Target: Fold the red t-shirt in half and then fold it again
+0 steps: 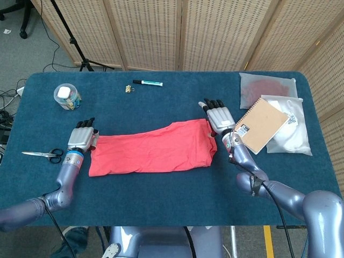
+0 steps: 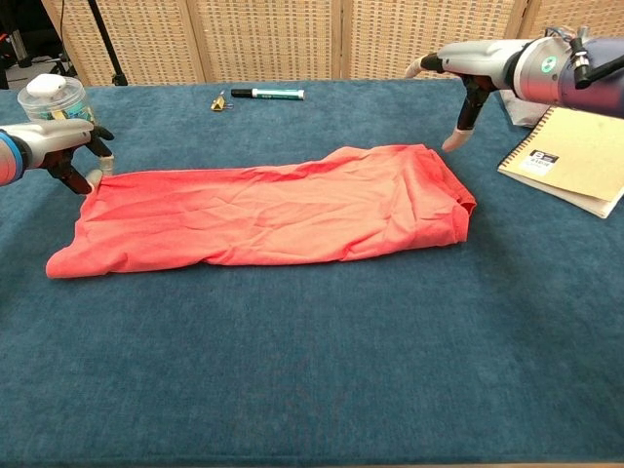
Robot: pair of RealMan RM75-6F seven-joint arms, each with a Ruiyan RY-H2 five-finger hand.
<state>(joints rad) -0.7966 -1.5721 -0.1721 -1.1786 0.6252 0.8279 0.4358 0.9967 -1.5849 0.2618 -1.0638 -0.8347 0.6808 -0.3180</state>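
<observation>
Lying creased, the red t-shirt [image 2: 273,219] forms a long band on blue felt table [image 2: 312,370].

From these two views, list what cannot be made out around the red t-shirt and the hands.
- Left hand: whether its fingertips pinch the red t-shirt corner; its own fingers cover the contact in the chest view.
- Right hand: its palm side, turned away in the head view; the chest view shows the hand side-on.
- Notebook label text: too small.
- Jar contents: too small.
</observation>
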